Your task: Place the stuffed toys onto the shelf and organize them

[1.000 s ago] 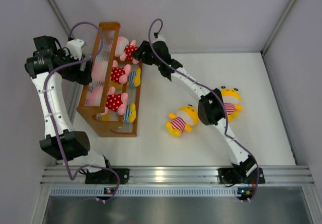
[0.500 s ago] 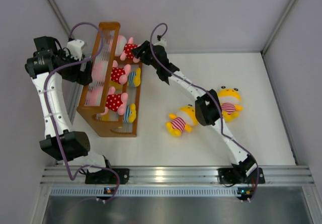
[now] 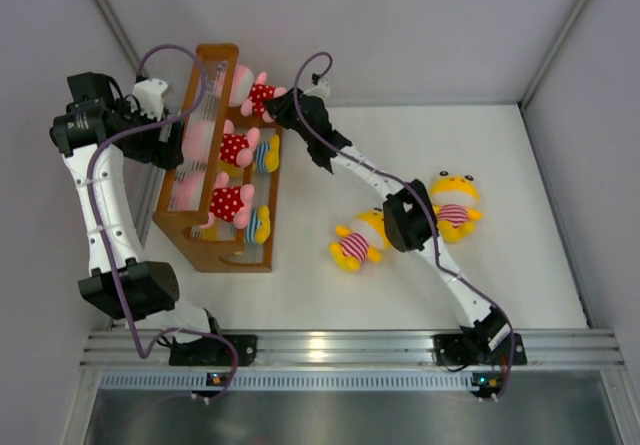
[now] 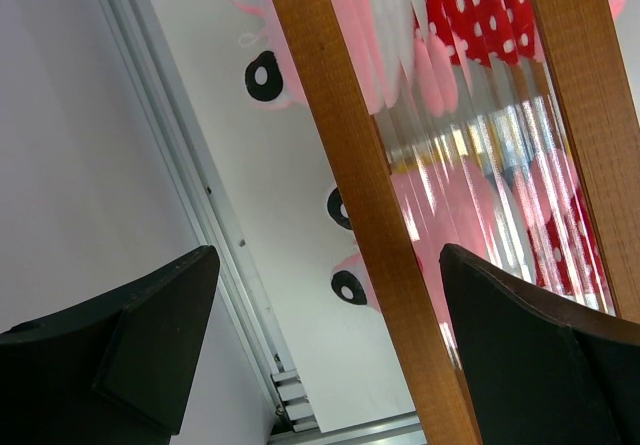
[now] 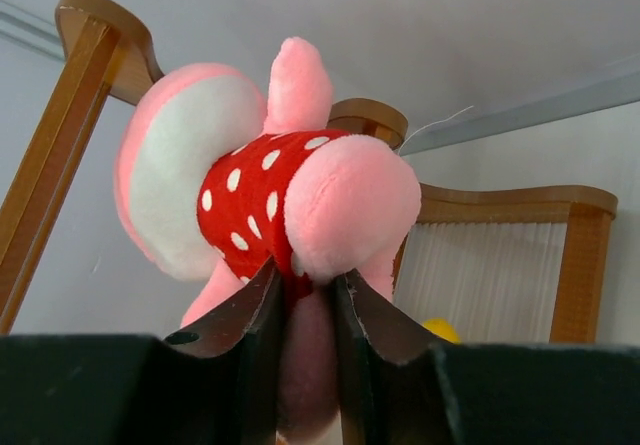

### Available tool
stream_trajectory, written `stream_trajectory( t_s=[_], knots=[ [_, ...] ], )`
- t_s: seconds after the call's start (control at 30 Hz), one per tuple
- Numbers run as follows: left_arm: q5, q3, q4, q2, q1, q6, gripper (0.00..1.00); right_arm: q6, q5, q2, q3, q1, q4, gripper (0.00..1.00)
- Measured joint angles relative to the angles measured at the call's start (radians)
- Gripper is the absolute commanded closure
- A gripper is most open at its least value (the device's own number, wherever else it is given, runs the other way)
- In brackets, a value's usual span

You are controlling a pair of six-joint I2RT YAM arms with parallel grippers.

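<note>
The brown stepped shelf at the upper left of the overhead view is smooth wood with a faint grain and a light sheen. Its thin rails look translucent, ribbed and shiny. The pink plush toy in a red white-dotted cloth outfit is soft, fuzzy, matt fabric. The fingers of the right gripper are black matt plastic, faintly grainy. The white tabletop is flat and matt. The silver rail along the bottom is metal with a bright glare.

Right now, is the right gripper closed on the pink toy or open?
Closed: the right gripper pinches a limb of the pink toy between its fingers.
</note>
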Motion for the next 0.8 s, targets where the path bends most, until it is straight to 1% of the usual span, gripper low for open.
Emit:
stream_trajectory(
  t_s=[0.07,0.1,0.3,0.37,0.47,0.5,0.57,0.6,0.63,0.67,0.77,0.8],
  knots=[
    [0.0,0.0,0.0,0.0,0.0,0.0,0.02,-0.02,0.0,-0.006,0.0,0.002,-0.006,0.89],
    [0.0,0.0,0.0,0.0,0.0,0.0,0.02,-0.029,-0.002,-0.011,0.0,0.004,-0.011,0.92],
    [-0.001,-0.003,0.003,0.0,0.0,0.0,0.02,-0.081,-0.066,-0.053,0.0,0.012,-0.105,0.98],
    [-0.001,-0.009,0.008,-0.004,0.0,0.001,0.02,-0.102,-0.096,-0.069,0.0,0.013,-0.147,0.98],
    [0.0,-0.013,0.011,-0.007,0.0,0.004,0.02,-0.117,-0.125,-0.081,0.001,0.013,-0.177,0.94],
    [0.001,-0.014,0.013,-0.007,0.0,0.004,0.02,-0.117,-0.134,-0.081,0.002,0.013,-0.179,0.88],
    [0.002,-0.017,0.015,-0.009,0.0,0.004,0.02,-0.112,-0.145,-0.081,0.002,0.013,-0.18,0.82],
    [0.002,-0.019,0.016,-0.011,0.0,0.005,0.02,-0.105,-0.147,-0.08,0.003,0.013,-0.18,0.73],
    [0.002,-0.022,0.018,-0.013,0.0,0.005,0.02,-0.094,-0.148,-0.077,0.01,0.013,-0.179,0.67],
    [0.002,-0.023,0.019,-0.013,0.0,0.005,0.02,-0.086,-0.149,-0.076,0.016,0.013,-0.173,0.55],
    [0.003,-0.026,0.023,-0.014,0.0,0.004,0.02,-0.063,-0.148,-0.075,0.027,0.013,-0.15,0.41],
    [0.003,-0.029,0.025,-0.016,0.0,0.004,0.02,-0.061,-0.148,-0.075,0.03,0.013,-0.141,0.35]
  ],
)
